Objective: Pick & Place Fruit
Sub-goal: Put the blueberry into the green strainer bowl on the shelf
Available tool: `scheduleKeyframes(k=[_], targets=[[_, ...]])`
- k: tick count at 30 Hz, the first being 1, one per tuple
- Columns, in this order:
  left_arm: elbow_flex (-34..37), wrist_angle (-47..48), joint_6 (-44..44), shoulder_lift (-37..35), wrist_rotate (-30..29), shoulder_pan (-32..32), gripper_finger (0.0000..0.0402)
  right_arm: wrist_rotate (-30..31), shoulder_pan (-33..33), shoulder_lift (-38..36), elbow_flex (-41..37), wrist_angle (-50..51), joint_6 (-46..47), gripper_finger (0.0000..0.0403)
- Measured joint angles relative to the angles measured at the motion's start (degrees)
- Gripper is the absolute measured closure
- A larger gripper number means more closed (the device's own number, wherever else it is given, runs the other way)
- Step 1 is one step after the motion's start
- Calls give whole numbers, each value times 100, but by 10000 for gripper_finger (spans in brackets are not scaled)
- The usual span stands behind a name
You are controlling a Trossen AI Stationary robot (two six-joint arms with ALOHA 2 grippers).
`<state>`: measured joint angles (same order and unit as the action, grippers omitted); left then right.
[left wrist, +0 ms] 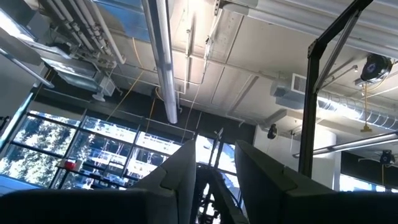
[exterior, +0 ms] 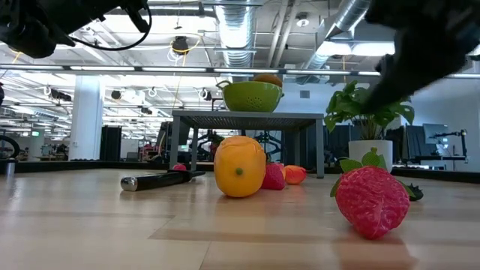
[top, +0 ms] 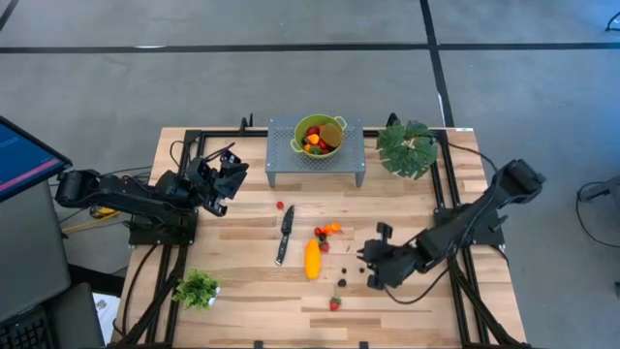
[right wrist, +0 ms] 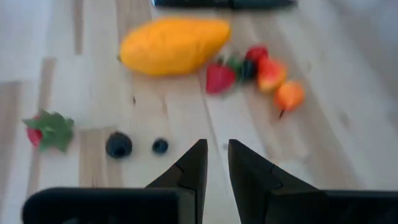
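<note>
The right gripper (right wrist: 213, 163), nearly clenched and empty, hovers just beside two dark berries (right wrist: 118, 145); the left gripper (top: 225, 174) waits far off, narrowly parted

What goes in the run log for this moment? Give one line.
left hand: raised, empty | right hand: low over table, empty, near dark berries | colander: holds fruit

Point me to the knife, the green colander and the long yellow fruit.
knife (top: 284, 236): high view, mid-blade.
green colander (top: 300, 132): high view, left rim.
long yellow fruit (right wrist: 174, 45): right wrist view, middle of its body.
</note>
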<state>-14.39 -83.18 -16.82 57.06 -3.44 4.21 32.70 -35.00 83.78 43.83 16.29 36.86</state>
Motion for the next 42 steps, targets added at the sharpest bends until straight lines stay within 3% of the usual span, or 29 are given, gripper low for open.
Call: scheduleKeyframes(k=[6, 11, 20, 26, 33, 42], targets=[[0, 1, 0, 0, 0, -1, 296, -760, -51, 609, 0, 3, 737, 336], [0, 0, 0, 0, 2, 0, 296, -1309, -74, 752, 0, -20, 1220, 301], [0, 0, 0, 0, 4, 0, 296, -1303, -130, 834, 4, -113, 1202, 214], [0, 0, 0, 0, 7, -2, 296, -1159, -125, 1492, 33, -343, 1095, 192], [2, 2, 0, 0, 24, -2, 296, -1157, -132, 1567, 30, -428, 1113, 214], [2, 0, 0, 0, 20, -2, 296, -1168, -118, 1399, 4, -320, 1072, 301]])
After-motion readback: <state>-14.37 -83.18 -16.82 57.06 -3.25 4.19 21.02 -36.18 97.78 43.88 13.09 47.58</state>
